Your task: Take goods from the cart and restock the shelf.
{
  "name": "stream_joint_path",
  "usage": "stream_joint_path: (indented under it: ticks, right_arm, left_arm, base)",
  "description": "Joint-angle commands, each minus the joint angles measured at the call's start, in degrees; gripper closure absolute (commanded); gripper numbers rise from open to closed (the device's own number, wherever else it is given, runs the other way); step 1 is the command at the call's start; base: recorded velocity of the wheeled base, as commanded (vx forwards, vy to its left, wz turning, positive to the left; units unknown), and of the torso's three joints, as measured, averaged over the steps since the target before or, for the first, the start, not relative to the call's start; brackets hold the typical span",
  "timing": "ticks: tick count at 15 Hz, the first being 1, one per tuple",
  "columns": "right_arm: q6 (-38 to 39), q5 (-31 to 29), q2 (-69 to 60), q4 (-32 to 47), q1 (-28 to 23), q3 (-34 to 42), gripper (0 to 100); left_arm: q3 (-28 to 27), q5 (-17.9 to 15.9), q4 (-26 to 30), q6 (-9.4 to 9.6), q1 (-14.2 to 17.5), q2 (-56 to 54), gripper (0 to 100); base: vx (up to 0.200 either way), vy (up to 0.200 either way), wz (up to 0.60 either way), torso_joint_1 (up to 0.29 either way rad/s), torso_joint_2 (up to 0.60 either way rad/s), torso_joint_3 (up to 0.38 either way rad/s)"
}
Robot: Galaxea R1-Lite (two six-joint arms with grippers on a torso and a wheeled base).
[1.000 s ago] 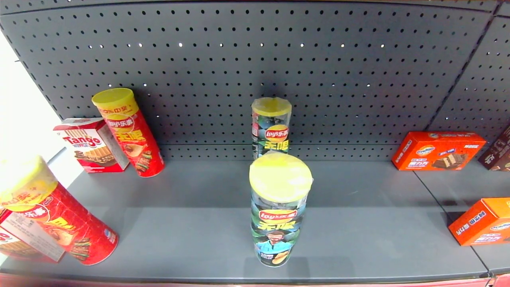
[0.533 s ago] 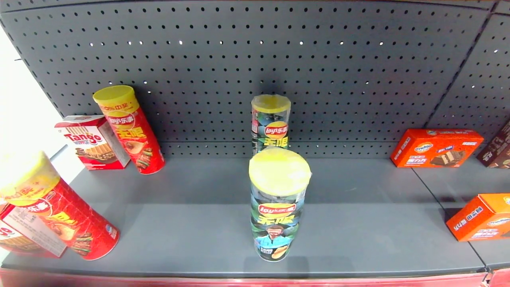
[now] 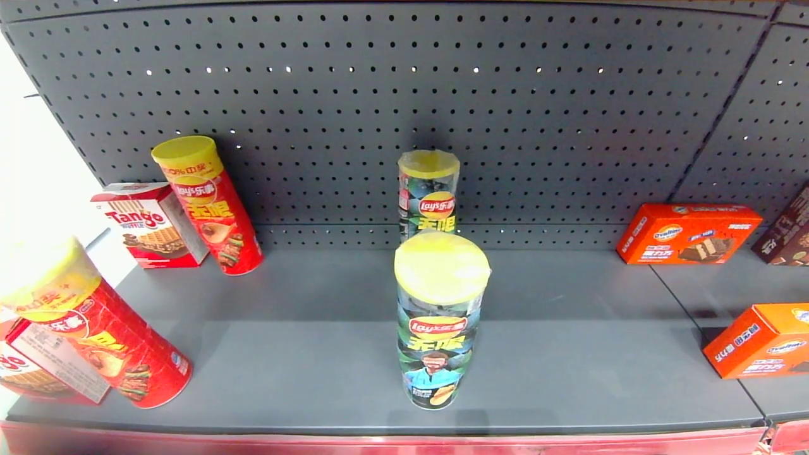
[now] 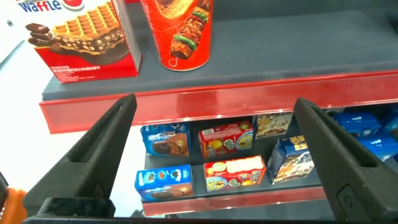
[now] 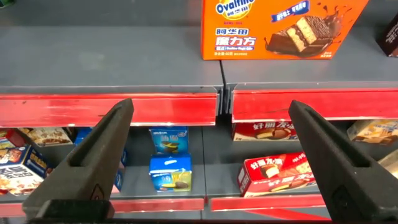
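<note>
Up close, both pincers gape wide with nothing between their fingers. The left pincer [image 4: 214, 102] faces the red front lip of the shelf [image 4: 280, 37] near a red can [image 4: 177, 31], and the right pincer [image 5: 211, 104] faces it near an orange box [image 5: 283, 28]. Farther in, a dark chip can [image 3: 438, 328] stands upright on the shelf, with a second dark can [image 3: 430, 196] directly behind it by the pegboard [image 3: 379, 95].

base of rear green can [image 3: 428, 189] hidden behind front can [image 3: 439, 316], brown box [image 3: 787, 230] cut by right edge
</note>
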Motion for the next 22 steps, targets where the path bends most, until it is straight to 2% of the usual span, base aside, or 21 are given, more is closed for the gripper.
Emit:
stream_joint_path:
  ticks: [1,4,14,16,22]
  right_arm:
    - [-0.02,-0.02,0.09,-0.01,0.0,0.0,0]
    - [-0.02,-0.02,0.09,-0.1,0.0,0.0,0]
    - [-0.02,-0.02,0.09,-0.01,0.0,0.0,0]
    - [-0.02,-0.02,0.09,-0.01,0.0,0.0,0]
    - [-0.02,-0.02,0.09,-0.01,0.0,0.0,0]
  left_arm:
    - [0.0,-0.02,0.02,0.34,0.01,0.0,0]
    - [0.0,0.16,0.02,-0.54,0.01,0.0,0]
    - [0.0,0.07,0.02,-0.45,0.01,0.0,0]
    - [0.0,0.07,0.02,-0.54,0.01,0.0,0]
    - [0.0,0.07,0.02,-0.63,0.09,0.0,0]
  base:
    - [0.0,0.0,0.0,0.0,0.0,0.0]
    - [0.0,0.0,0.0,0.0,0.0,0.0]
    - [0.0,0.0,0.0,0.0,0.0,0.0]
    - [-0.2,0.0,0.0,0.0,0.0,0.002]
    - [0.0,0.0,0.0,0.0,0.0,0.0]
